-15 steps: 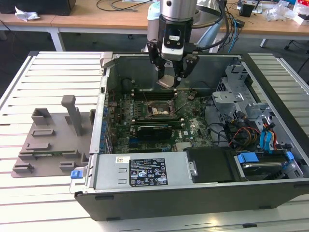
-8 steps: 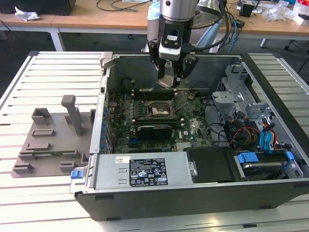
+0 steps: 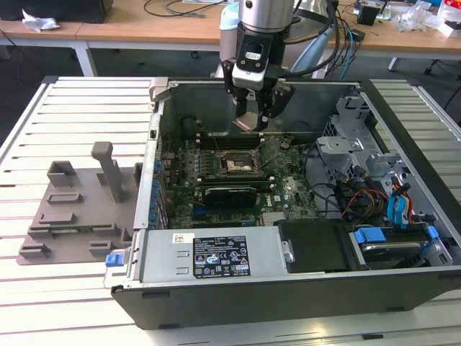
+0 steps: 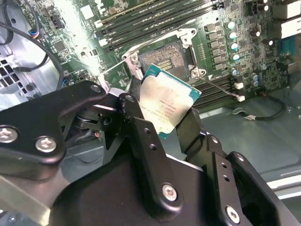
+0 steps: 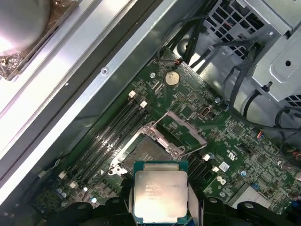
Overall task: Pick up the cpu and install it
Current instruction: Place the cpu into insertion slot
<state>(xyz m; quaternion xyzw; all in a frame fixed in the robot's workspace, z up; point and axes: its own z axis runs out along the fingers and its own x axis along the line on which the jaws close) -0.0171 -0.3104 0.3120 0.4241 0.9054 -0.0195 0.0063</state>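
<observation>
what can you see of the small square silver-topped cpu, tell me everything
The small flat square cpu has a shiny silver-grey metal lid with faint print and a thin green board edge around it. The black metal gripper clamps it by two opposite edges, lid facing both wrist cameras. It hangs over the green motherboard, above the open black socket, not yet seated, touching nothing else.

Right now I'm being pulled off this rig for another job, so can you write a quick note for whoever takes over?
Claw: shut on the cpu, gripped by its edges and held above the motherboard.
Socket: no chip in it, and its frame looks swung open. The cpu hangs near it without touching it.
Done: cpu is picked up and held over the board.
Left: cpu is not yet seated in the socket.
</observation>
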